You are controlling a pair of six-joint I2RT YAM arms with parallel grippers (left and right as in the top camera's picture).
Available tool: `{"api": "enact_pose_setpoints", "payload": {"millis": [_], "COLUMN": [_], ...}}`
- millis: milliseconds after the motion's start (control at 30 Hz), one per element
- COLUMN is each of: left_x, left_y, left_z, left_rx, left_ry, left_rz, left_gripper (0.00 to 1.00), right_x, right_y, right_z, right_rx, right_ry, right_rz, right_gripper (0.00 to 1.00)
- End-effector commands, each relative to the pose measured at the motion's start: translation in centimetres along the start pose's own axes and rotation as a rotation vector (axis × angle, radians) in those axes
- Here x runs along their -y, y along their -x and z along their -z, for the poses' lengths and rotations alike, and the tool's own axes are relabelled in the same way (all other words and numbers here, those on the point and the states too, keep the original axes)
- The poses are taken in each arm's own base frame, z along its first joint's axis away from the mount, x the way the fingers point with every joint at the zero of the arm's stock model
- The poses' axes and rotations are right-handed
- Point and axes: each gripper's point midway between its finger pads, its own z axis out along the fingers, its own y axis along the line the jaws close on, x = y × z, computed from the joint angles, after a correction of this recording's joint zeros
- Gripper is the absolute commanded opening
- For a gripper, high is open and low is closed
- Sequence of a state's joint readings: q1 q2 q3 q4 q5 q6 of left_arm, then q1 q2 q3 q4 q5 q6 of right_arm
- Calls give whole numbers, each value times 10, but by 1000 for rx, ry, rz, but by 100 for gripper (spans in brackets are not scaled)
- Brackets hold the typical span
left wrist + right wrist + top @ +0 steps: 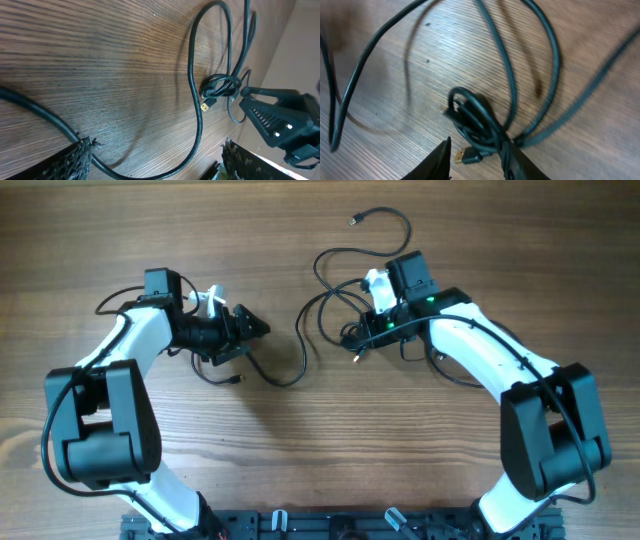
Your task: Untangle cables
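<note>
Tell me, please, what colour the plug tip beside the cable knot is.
Gold, on a black plug; the right wrist view shows it best.

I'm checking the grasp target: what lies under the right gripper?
A tight knot of the cables with a gold plug lies on the table between the right gripper fingers. From overhead, the gripper leaves most of that knot in view; its fingers hide the lowest strands.

Overhead: straight down, far, whole table (300, 460). Wrist cameras: close, slanted down; both share cable knot (220, 86), right of centre in the left view, low centre in the right.
</note>
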State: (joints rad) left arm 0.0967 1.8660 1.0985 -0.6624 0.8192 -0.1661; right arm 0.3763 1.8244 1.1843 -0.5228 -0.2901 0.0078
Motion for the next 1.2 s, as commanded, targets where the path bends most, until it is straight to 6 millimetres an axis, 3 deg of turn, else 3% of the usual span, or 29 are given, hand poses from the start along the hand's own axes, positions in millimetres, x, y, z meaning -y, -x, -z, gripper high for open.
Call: {"api": "enact_pose_setpoints", "payload": {"millis": [0, 333, 600, 700, 867, 967, 1167], "left_x": [6, 8, 7, 7, 7, 11, 21], "left_y": [-4, -6, -6, -6, -6, -7, -11], "left_z": [-3, -6, -6, -5, -6, -5, -5], "left_rx": [-3, -10, -9, -9, -10, -15, -38], "left_ry": [23, 30, 34, 33, 31, 11, -48], "left_rz": [-34, -42, -42, -42, -41, -41, -33], "left_gripper": [85, 86, 86, 86, 88, 88, 88], "right_x": [0, 14, 18, 18, 18, 18, 16], "right_y": [2, 0, -11, -10, -10, -11, -10], "right_z": [1, -3, -17, -17, -17, -17, -19], "right_rx": [6, -8, -53, -51, -49, -53, -41], "right_ry": [-39, -111, -109, -109, -109, -109, -90], "right_rz": [161, 158, 145, 145, 142, 141, 143], "right_gripper": [33, 31, 16, 14, 22, 33, 33]}}
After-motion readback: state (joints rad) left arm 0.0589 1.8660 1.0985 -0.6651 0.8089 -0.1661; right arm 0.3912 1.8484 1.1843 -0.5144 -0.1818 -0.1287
